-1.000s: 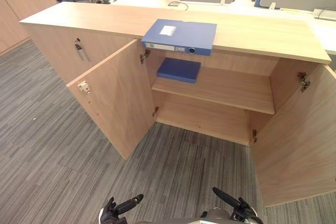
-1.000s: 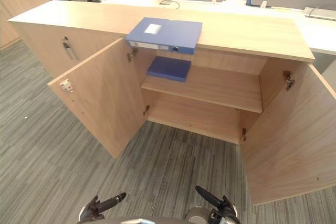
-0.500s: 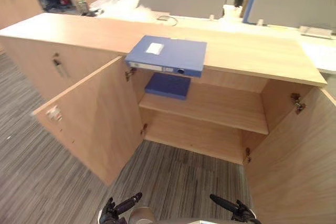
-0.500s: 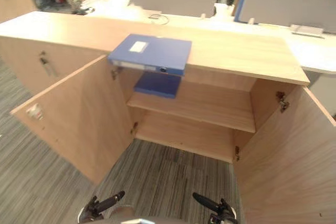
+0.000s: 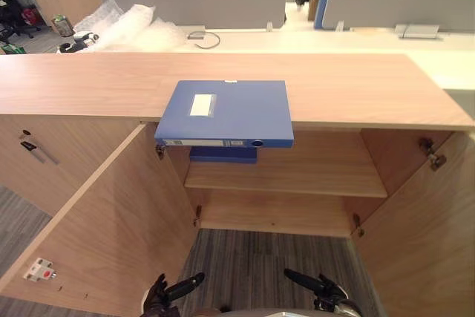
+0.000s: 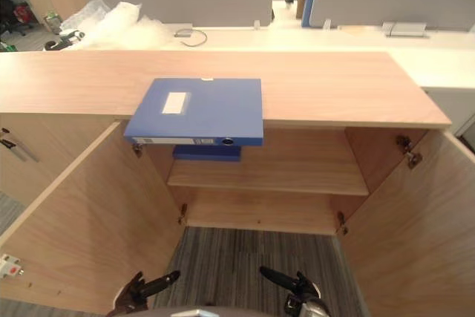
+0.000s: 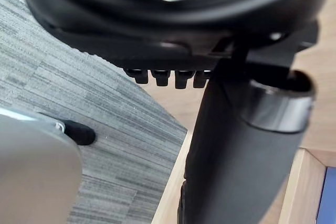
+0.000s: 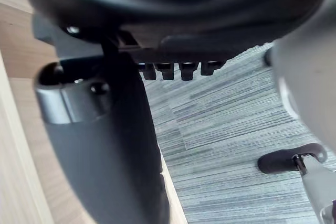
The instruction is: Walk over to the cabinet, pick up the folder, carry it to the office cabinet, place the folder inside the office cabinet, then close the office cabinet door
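Directly ahead of me, the blue folder [image 5: 226, 113] lies flat on the counter [image 5: 356, 87], label side up, its near edge hanging a little past the counter's front lip. Below it the office cabinet [image 5: 386, 150] stands wide open: the left door [image 5: 111, 235] and the right door [image 5: 430, 235] are both swung out toward me, and a second, darker folder [image 5: 223, 154] sits at the left end of the upper shelf [image 5: 312, 176].

My left hand [image 5: 159, 298] and right hand [image 5: 323, 287] both hang low over the carpet, well short of the counter, fingers relaxed and apart, holding nothing.

So I judge the walk-up is about finished and nothing else is. The folder has not yet been picked up, it has not gone onto a shelf, and neither door is closed. What is left is the reach up to the overhanging edge, the lift, the placing inside beside or under the darker folder, and then swinging the doors shut.
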